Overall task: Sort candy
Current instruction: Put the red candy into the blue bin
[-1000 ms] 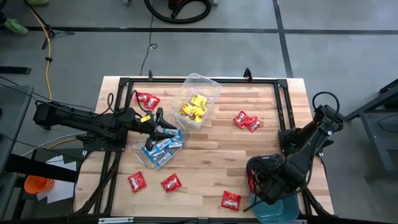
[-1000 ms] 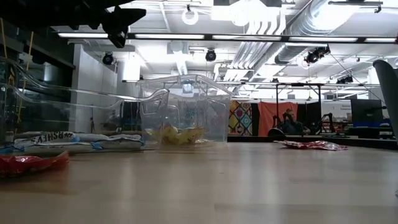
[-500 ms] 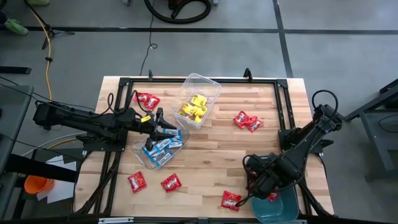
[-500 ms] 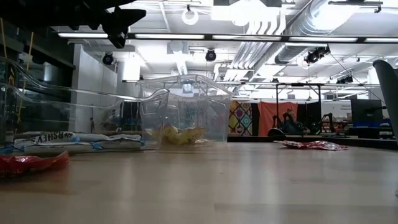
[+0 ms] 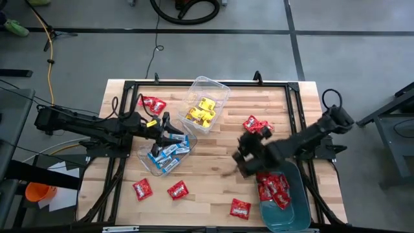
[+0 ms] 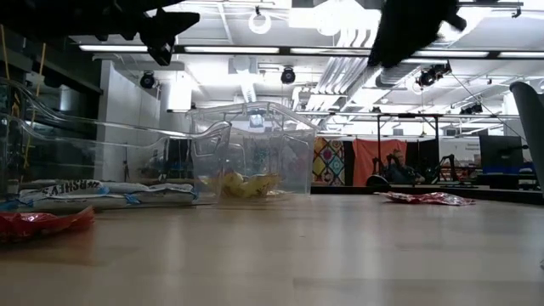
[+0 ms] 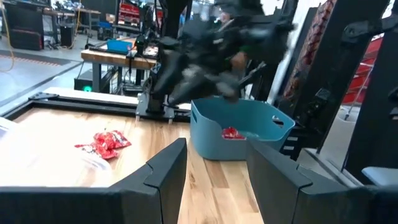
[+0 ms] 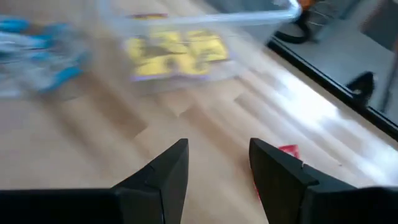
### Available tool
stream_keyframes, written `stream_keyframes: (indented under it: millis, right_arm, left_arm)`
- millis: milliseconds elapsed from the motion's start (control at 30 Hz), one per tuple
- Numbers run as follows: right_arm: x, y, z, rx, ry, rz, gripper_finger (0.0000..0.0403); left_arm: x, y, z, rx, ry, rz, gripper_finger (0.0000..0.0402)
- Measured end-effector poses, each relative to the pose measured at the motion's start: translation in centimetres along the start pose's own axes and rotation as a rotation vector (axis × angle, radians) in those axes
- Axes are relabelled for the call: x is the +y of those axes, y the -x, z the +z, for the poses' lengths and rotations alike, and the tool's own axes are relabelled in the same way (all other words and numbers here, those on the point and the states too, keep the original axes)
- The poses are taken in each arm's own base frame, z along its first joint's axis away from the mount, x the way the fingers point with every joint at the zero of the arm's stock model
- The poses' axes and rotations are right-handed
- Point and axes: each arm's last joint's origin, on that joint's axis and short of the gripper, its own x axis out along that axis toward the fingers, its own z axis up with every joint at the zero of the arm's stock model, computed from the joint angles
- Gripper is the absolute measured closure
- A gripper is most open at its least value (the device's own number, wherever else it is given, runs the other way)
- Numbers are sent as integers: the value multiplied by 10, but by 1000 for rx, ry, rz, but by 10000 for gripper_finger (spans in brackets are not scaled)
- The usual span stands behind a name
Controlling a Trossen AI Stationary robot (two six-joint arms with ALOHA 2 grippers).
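With both sets of jaws open and empty, the right gripper [image 5: 242,157] risks knocking loose red candy [image 5: 257,125] off mid-table.

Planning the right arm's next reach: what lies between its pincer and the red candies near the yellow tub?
Nothing: in the high view, no bare wood separates the right pincer from the red candies.

Workshop: exposed ceiling ducts [image 6: 425,34], workbenches [image 7: 118,56].

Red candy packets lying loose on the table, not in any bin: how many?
7: two far-left, two together right of the yellow tub, three along the near edge. The arm may hide more.
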Motion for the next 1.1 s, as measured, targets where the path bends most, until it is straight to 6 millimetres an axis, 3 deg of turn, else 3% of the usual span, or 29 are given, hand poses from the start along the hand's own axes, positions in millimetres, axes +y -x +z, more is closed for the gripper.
stream_keyframes:
  millis: [200, 367, 533, 700, 833, 967, 1100]
  right_arm:
    - [-10, -84, -1, -20, -36, -38, 237]
    - [-8, -124, 9, -198, -32, 162, 237]
    - [-11, -130, 18, -449, 30, 329, 237]
    - [-16, -127, 14, -611, 67, 409, 237]
    - [-17, -127, 14, -651, 132, 409, 237]
    - [-17, -126, 26, -678, 126, 439, 237]
    - [-14, -122, 36, -704, 122, 491, 237]
  left_arm:
    - [1, 0, -3, 35, -4, 6, 247]
    - [3, 1, -9, 89, -4, 63, 247]
    - [10, 2, -16, 144, -32, 269, 247]
    - [17, 6, -20, 203, -2, 522, 247]
    - [28, 14, 0, 362, 86, 832, 250]
    - [44, 30, 33, 505, 170, 1121, 257]
    - [66, 41, 54, 578, 237, 1288, 261]
